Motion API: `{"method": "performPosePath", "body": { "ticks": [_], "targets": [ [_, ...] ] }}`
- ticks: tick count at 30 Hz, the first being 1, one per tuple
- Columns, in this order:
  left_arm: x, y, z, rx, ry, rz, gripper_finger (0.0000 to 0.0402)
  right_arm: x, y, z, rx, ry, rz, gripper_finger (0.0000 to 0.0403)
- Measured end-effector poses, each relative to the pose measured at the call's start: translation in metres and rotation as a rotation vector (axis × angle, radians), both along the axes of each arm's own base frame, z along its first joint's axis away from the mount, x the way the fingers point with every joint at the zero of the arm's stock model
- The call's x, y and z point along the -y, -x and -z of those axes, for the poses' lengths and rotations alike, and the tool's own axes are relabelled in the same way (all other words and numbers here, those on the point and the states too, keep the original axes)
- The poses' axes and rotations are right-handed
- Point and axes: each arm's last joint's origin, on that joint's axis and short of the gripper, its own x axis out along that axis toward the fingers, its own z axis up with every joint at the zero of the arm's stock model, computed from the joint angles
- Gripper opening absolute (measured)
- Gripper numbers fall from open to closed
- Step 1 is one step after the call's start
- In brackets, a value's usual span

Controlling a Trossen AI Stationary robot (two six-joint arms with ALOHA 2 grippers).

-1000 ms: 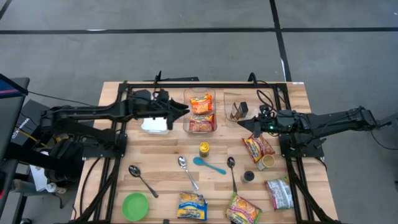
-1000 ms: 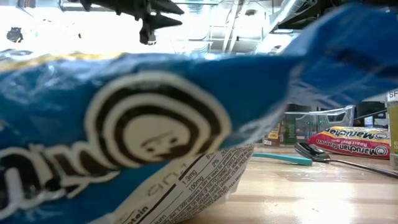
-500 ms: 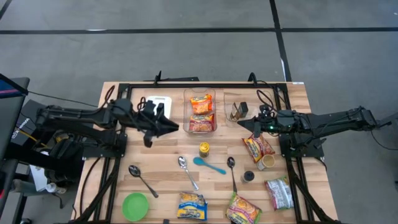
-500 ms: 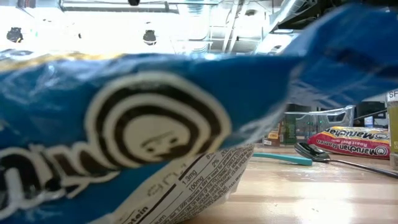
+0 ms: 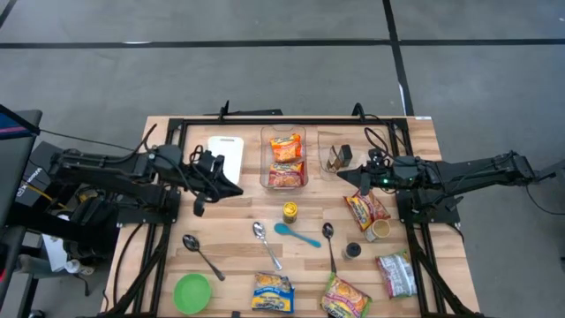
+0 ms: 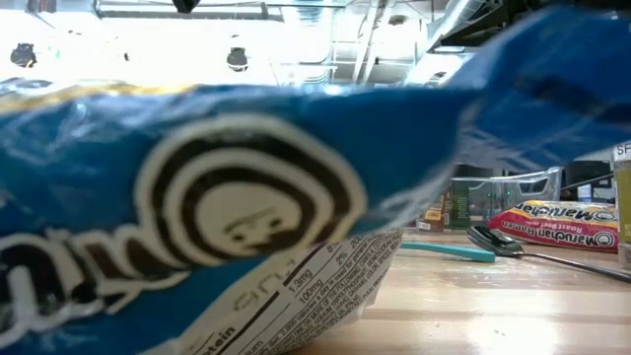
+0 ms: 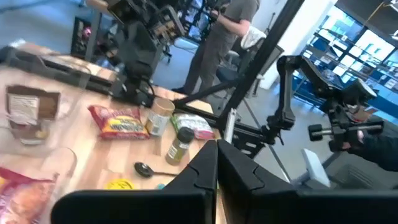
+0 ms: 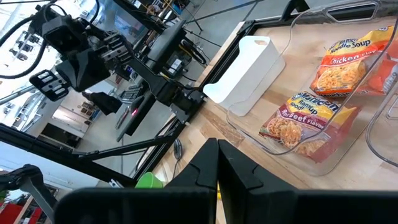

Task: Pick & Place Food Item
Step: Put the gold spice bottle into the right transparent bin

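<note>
1. Left gripper (image 5: pixel 237 189) is closed with nothing in it, fingers pressed together in its wrist view. It hangs over bare wood on the left half of the table (image 5: pixel 225 256), between the white tub and the spoon (image 5: pixel 202 254) nearer the front.
2. Right gripper (image 5: pixel 341 177) is also closed and empty, parked on the right side just beside a small clear container (image 5: pixel 335 157) at the back.
3. Clear bin (image 5: pixel 283 160) sits at back centre, between the two grippers. It holds two noodle packets: a chicken soup packet (image 5: pixel 285 146) toward the back and a beef ramen packet (image 5: pixel 283 176) toward the front. The right wrist view shows both lying flat inside it.
4. White tub stands just left of the bin, apart from it.
5. Yellow-lidded jar (image 5: pixel 290 212) stands in front of the bin.
6. Middle row: a metal spoon (image 5: pixel 264 241), a teal spoon (image 5: pixel 297 234) and another metal spoon (image 5: pixel 328 240).
7. Right side: a red packet (image 5: pixel 366 210) under the right arm, a tan cup (image 5: pixel 380 230) touching its front edge, a small dark bottle (image 5: pixel 352 251), and a pale packet (image 5: pixel 397 274) near the front corner.
8. Front edge: green bowl (image 5: pixel 192 292), blue packet (image 5: pixel 272 292), yellow-green packet (image 5: pixel 345 298).
9. Low view is about half blocked by the blue packet right at the lens; behind it the teal spoon, a metal spoon and the red packet show.
10. A person (image 7: pixel 219 43) stands beyond the table in the left wrist view.
</note>
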Motion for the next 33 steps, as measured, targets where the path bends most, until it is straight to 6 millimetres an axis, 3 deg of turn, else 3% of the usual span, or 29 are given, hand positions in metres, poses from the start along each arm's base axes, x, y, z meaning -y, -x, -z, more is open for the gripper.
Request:
{"method": "performPosePath", "body": {
  "ticks": [6,13,20,33],
  "targets": [
    [0.012,-0.002,0.008,-0.082,0.059,0.048,0.0001,0.0,0.0,0.0,0.0,0.0,0.0,0.0],
    [0.031,-0.019,0.024,-0.163,0.034,0.005,0.0001,0.0,0.0,0.001,-0.015,0.002,0.0,0.0],
    [0.051,-0.043,0.053,-0.273,-0.091,0.028,0.0001,0.0,0.001,0.003,-0.032,0.003,0.001,0.0],
    [0.073,-0.071,0.101,-0.463,-0.12,0.053,0.0,0.0,0.001,0.003,-0.031,0.003,0.001,0.0]
  ]
}}
